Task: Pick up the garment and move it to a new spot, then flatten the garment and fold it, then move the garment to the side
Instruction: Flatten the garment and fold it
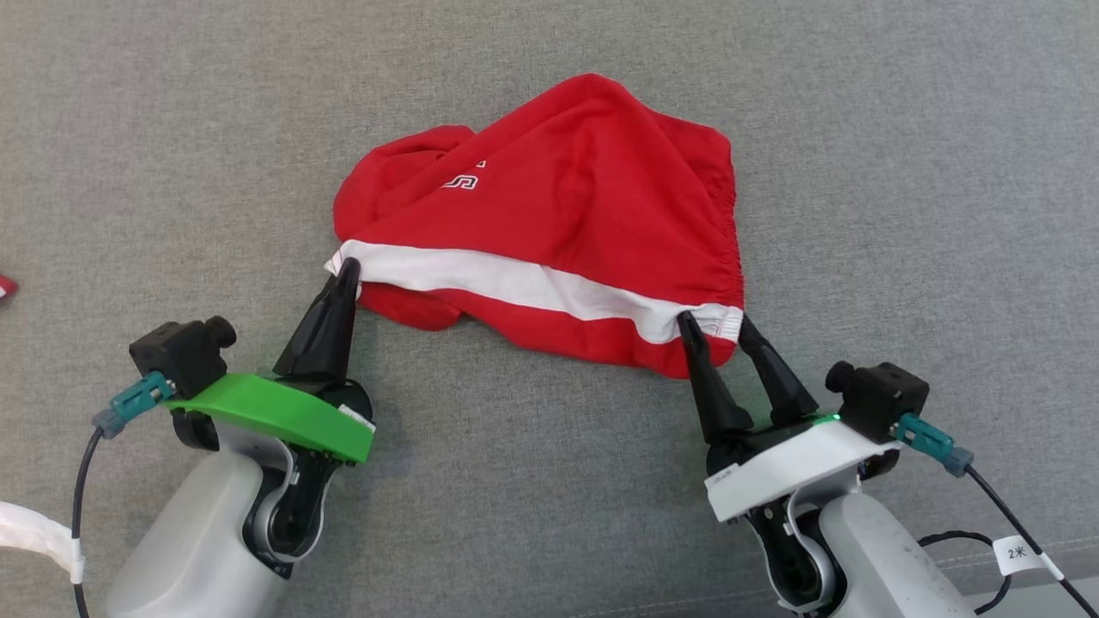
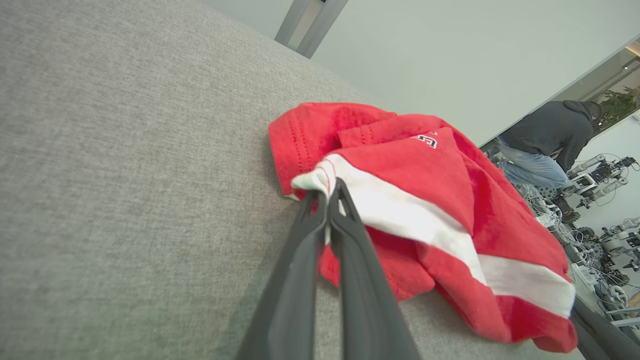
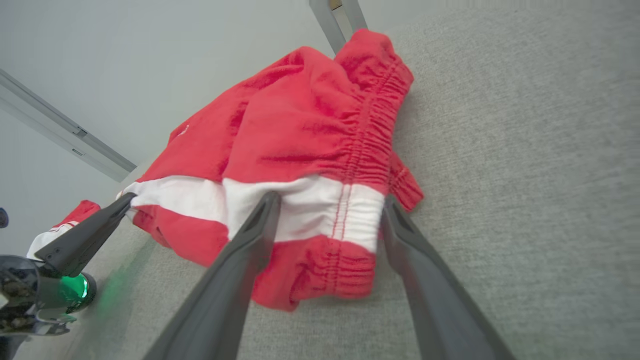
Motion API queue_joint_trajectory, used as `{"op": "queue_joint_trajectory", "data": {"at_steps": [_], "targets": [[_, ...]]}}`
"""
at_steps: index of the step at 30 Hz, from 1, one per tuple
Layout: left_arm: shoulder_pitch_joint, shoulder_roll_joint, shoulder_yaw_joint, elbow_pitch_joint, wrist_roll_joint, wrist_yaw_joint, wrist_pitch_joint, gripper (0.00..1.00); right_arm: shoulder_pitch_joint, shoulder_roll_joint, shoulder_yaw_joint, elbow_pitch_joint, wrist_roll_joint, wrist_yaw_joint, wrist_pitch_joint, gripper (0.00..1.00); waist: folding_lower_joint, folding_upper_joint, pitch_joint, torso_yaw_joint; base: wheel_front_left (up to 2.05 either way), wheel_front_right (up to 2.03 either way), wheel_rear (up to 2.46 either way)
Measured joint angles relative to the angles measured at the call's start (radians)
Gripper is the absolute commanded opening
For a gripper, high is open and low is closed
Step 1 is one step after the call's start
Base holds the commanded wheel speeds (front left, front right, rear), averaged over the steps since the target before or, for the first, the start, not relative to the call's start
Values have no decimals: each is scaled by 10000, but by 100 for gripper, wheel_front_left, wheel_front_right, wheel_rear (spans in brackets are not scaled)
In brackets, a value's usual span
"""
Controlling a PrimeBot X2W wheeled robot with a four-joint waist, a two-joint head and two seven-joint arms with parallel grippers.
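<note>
The garment [image 1: 549,206] is a pair of red shorts with a white stripe, lying rumpled on the grey surface. My left gripper [image 1: 347,273] is shut on the white-striped corner at the garment's left end; the left wrist view shows that gripper [image 2: 330,192] pinching the white cloth of the garment [image 2: 430,200]. My right gripper [image 1: 714,323] is open, its fingers straddling the white band at the garment's right corner by the gathered waistband. In the right wrist view the right gripper [image 3: 330,202] has the white band of the garment [image 3: 310,135] between its spread fingers, unclamped.
Grey fabric surface [image 1: 901,172] spreads all around the garment. A small red item [image 1: 5,287] sits at the far left edge. Cables [image 1: 1013,524] trail from my right wrist. A person [image 2: 545,135] bends over among other robots in the background.
</note>
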Motion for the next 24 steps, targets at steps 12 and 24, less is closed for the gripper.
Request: {"op": "queue_joint_trajectory", "data": {"at_steps": [12,24], "targets": [[265,-31,265,-155,314,0,4,0,176,21,-548,-291,-529,0,2,0,0,0,-422,24,0,0,0],[-575,756,999,-1743,2406,-2,2,0,-1178,-1300,-1011,-1716,-637,0,2,0,0,0,-2084,154,0,0,0]]}}
